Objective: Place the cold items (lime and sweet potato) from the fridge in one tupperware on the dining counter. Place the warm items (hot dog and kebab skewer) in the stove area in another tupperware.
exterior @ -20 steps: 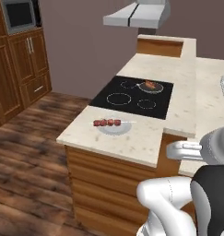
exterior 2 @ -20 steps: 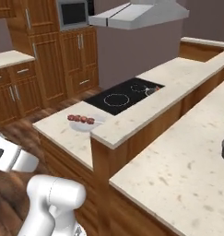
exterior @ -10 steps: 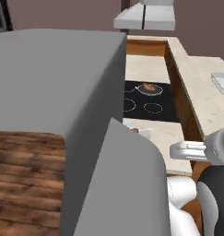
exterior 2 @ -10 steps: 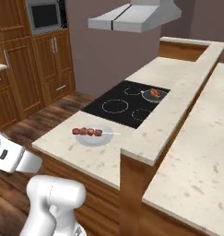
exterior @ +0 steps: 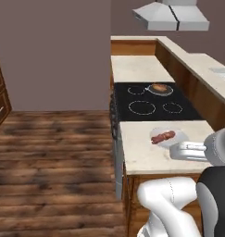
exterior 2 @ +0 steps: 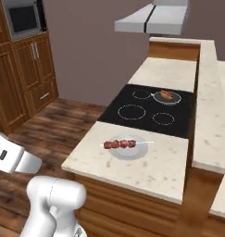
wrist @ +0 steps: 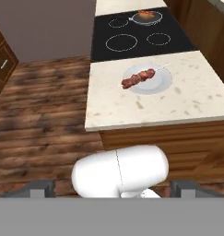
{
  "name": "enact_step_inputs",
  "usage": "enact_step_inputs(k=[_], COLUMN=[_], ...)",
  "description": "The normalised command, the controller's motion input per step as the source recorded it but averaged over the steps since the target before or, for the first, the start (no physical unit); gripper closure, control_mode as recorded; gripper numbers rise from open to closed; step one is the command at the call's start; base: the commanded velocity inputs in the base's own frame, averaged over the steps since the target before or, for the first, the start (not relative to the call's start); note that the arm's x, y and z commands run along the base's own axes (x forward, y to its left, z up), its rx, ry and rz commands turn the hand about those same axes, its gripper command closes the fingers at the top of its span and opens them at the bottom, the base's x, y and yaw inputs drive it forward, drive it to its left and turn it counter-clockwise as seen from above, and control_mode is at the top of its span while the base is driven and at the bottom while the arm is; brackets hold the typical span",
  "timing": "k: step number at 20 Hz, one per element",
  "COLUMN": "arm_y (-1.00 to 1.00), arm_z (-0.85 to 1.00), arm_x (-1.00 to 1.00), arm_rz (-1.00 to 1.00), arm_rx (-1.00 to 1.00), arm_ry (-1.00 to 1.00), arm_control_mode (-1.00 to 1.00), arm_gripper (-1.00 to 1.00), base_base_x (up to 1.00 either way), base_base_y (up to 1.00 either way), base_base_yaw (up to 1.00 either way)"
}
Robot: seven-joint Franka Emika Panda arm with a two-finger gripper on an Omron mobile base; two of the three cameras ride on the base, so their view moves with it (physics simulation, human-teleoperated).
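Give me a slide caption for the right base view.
Kebab skewer on a plate beside the cooktop, hot dog in a pan.

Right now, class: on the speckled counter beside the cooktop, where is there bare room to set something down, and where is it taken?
The cream speckled counter is bare along its near edge and either side of the round pale plate holding the red kebab skewer. The beige stretch beyond the black cooktop is also free. The small pan with the hot dog occupies one far burner.

Bench (exterior 2: 146,171): pale speckled stone, matt, on brown wood panels. Cooktop (exterior 2: 146,113): black, smooth, glossy. Plate (wrist: 150,82): pale, smooth. Floor (exterior: 53,162): dark wood planks, visibly grained. Hood (exterior: 171,17): grey, metal-like.
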Motion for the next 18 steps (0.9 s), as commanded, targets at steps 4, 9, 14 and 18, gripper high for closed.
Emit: enact_step_inputs(k=[4, 9, 14, 18], arm_y=[0.0, 0.0, 0.0, 0.0], arm_z=[0.0, 0.0, 0.0, 0.0], arm_x=[0.0, 0.0, 0.0, 0.0], arm_rz=[0.0, 0.0, 0.0, 0.0], arm_rx=[0.0, 0.0, 0.0, 0.0], arm_ry=[0.0, 0.0, 0.0, 0.0], arm_control_mode=[1.0, 1.0, 1.0, 1.0], arm_gripper=[-1.0, -1.0, -1.0, -1.0], base_base_x=[0.02, 0.0, 0.05, 0.23], base_base_y=[1.0, 1.0, 1.0, 1.0], base_base_yaw=[-0.43, -0.5, -0.53, -0.59])
